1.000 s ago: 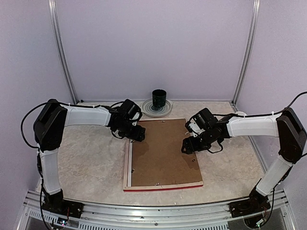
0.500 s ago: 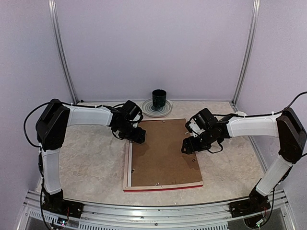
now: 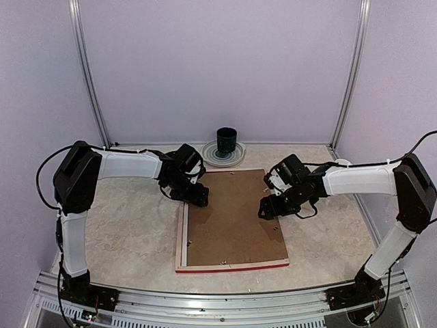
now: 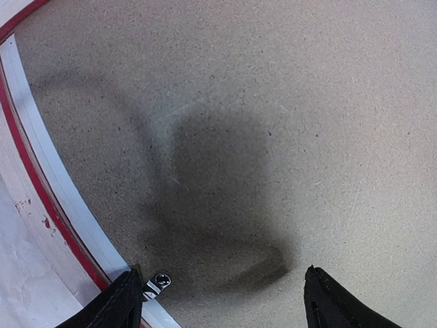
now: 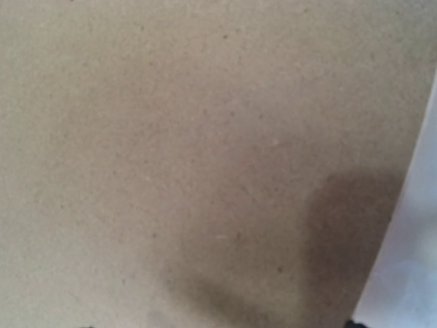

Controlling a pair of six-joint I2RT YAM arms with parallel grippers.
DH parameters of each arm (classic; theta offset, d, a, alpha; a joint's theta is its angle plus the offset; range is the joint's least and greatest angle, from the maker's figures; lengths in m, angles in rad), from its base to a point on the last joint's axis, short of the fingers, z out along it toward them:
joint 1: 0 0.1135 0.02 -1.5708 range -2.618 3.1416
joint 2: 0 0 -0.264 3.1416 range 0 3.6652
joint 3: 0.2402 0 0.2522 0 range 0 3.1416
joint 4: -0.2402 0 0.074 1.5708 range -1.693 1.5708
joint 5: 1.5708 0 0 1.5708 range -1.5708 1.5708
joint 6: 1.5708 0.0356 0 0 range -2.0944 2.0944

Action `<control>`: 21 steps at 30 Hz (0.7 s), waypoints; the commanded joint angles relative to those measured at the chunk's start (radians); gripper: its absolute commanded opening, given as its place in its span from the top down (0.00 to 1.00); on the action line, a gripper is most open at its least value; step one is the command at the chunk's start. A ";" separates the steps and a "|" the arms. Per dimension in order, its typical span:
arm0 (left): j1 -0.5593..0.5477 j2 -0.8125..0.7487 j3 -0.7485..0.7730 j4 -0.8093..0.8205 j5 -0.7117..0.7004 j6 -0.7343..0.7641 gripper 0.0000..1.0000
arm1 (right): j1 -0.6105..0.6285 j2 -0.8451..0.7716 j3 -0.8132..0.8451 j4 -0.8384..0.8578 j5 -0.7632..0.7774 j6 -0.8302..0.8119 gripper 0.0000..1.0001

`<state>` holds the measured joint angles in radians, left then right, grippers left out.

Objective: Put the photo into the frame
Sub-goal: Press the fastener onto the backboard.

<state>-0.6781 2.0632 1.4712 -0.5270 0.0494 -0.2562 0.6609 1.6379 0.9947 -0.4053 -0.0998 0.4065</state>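
Note:
The frame [image 3: 180, 239] lies face down on the table, pale wood back up, with a red edge along the front. A plain brown backing board [image 3: 229, 222] fills it. The photo is hidden. My left gripper [image 3: 198, 196] is open and empty, low over the board's far left corner. In the left wrist view its fingertips [image 4: 124, 305] stand wide apart over the board [image 4: 273, 102], beside the frame's red edge [image 4: 41, 191] and a small metal tab [image 4: 159, 281]. My right gripper [image 3: 265, 208] hangs over the board's right edge. The right wrist view shows blurred board [image 5: 171, 137], with only fingertip slivers at the bottom corners.
A dark green cup [image 3: 227, 141] stands on a round plate [image 3: 211, 156] at the back, just beyond the frame. Metal posts [image 3: 87, 75] rise at both back corners. Several small metal tabs sit along the frame's inner edges.
My left gripper has shifted slightly right and nearer, onto the board's far left corner. The right arm and the frame have not moved.

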 commanded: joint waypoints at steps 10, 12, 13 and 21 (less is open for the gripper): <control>0.002 0.027 0.016 -0.022 0.057 0.001 0.20 | -0.002 -0.010 0.010 -0.005 0.003 -0.005 0.22; 0.002 0.019 0.013 -0.023 0.062 0.000 0.20 | -0.002 -0.009 0.009 -0.005 0.004 -0.005 0.22; 0.002 0.015 0.011 -0.023 0.065 -0.001 0.20 | -0.001 -0.009 0.010 -0.005 0.004 -0.005 0.22; 0.002 -0.015 -0.011 -0.022 0.076 -0.008 0.19 | -0.003 -0.003 0.009 -0.001 0.010 -0.007 0.22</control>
<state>-0.6743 2.0693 1.4757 -0.5323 0.0761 -0.2577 0.6609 1.6379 0.9947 -0.4057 -0.0998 0.4053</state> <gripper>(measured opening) 0.804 0.780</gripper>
